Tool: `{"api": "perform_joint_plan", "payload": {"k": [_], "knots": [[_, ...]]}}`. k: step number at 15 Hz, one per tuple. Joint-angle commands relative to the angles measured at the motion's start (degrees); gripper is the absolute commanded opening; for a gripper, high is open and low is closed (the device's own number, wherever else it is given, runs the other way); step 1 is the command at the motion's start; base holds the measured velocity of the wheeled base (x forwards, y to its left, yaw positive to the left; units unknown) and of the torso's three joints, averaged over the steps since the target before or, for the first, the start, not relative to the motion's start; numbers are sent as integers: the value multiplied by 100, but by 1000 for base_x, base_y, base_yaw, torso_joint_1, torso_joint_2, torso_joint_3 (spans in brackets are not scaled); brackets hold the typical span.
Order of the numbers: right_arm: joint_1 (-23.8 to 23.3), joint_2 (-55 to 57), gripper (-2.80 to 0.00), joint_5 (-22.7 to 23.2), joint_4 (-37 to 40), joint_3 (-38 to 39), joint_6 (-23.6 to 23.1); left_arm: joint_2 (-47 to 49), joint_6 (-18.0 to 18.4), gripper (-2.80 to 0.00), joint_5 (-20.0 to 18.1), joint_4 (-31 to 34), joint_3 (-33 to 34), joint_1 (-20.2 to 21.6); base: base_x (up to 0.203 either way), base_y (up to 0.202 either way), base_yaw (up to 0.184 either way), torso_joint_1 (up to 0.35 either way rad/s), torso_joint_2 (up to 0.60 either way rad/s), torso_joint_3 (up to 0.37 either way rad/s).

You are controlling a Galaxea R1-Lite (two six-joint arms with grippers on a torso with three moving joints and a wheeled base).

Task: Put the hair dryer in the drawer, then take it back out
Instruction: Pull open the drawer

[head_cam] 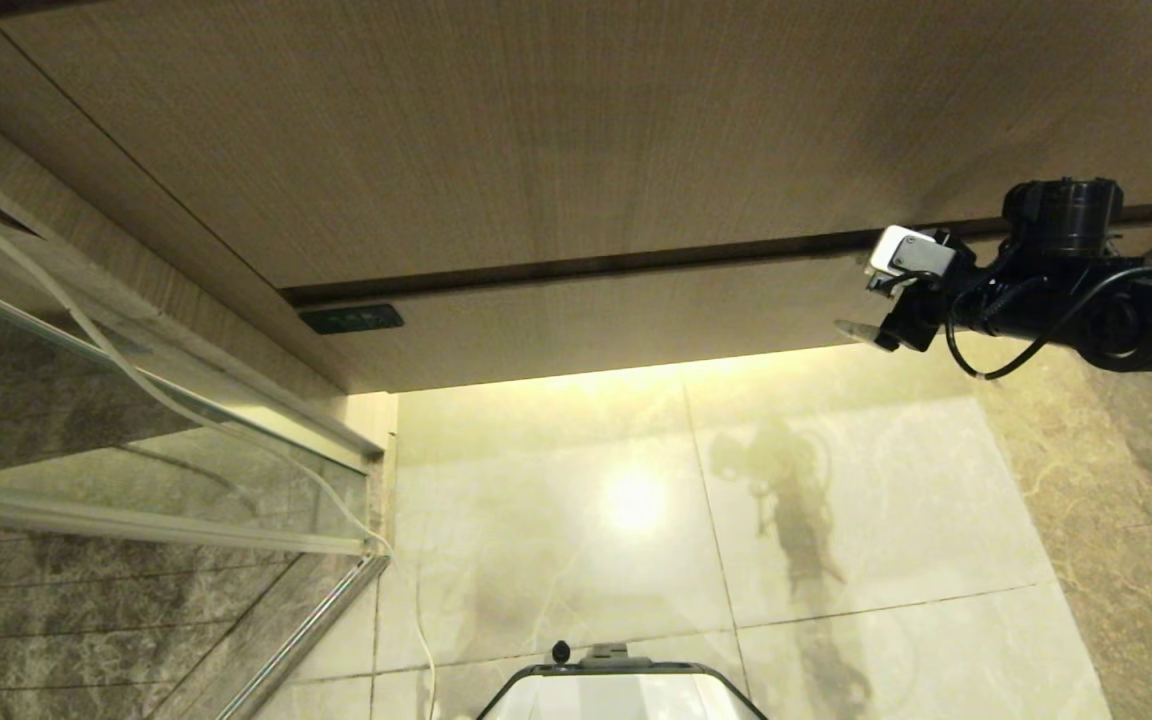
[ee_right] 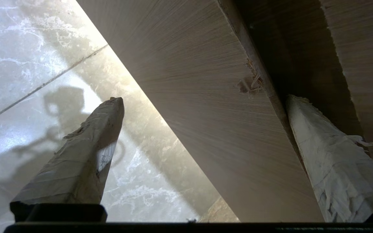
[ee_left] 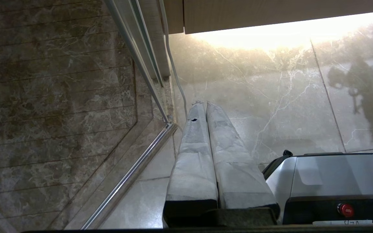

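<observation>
Now the right gripper (head_cam: 861,325) is up at the right end of the drawer (head_cam: 586,335), fingers spread wide. In the right wrist view one finger (ee_right: 329,161) sits in the dark gap above the drawer front's top edge, while the other finger (ee_right: 83,155) hangs out over the floor (head_cam: 836,500), below the front's bottom edge. So the closed front lies between the two fingers, with nothing clamped yet.

My read: this is the opening pull. To do it well, the upper finger wants to sink deeper behind the top edge so it hooks wood, not air, and then draw straight out, square to the front. Working so near the right end, a skewed pull could rack the drawer on its runners, so slow and even is the call. That top edge is already chipped and splintered (ee_right: 251,82) close to the finger, so scraping it is a risk.

The drawer front is flat, handleless, light-brown wood grain, sitting under a taller panel (head_cam: 536,130). The hair dryer shows in no view; where it is I cannot tell.

The left gripper (ee_left: 204,106) hangs parked above the floor beside the robot's base (ee_left: 329,181), fingers pressed together, empty.
</observation>
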Motion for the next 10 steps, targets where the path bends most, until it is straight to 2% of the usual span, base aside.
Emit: {"api": "perform_joint_plan", "payload": {"k": [1,4,10], "knots": [[35,-96,0,-107,44,135,-8,-2,-1,-280,0,-1,9,1,0,0,0,0,0,0],[52,-235,0,-168,223,260,31,-11,-1,-280,0,-1,0,1,0,0,0,0,0,0],[123,-1027,0,-355,414,1167,66,-3,-1,-280,0,-1,0,1,0,0,0,0,0,0]]}}
